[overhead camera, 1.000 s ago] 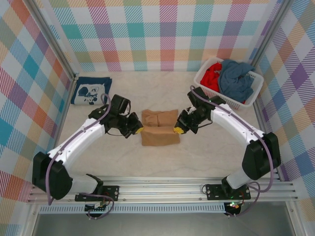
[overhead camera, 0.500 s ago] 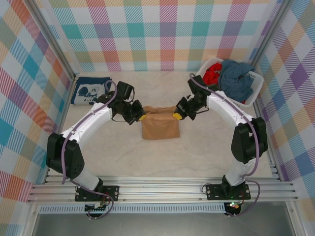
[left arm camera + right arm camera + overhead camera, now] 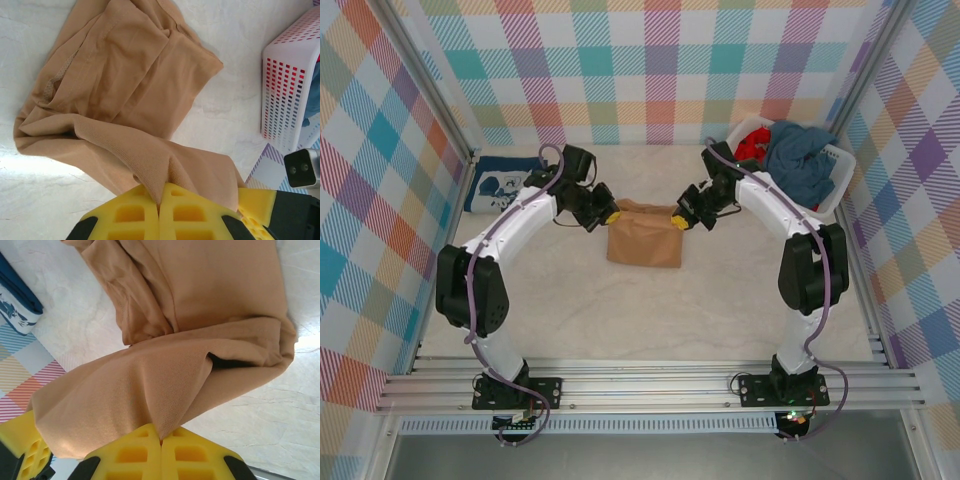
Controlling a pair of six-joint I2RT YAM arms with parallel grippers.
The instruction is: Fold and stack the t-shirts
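Two far corners of the tan shirt are pinched tight, one in my left gripper, one in my right gripper. The shirt lies left of the basket, its held edge pointing toward the basket, the rest on my near side. My left gripper is nearer the navy shirt, far across from the basket. I think the fold is almost done, but the layers are hard to see.

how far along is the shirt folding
Done: the navy shirt lies folded at the far left. In hand: the left tool and right tool are both shut on the tan shirt, mid-fold. Left: the red shirt and grey-blue shirt sit bunched in the basket, and nothing is stacked yet.
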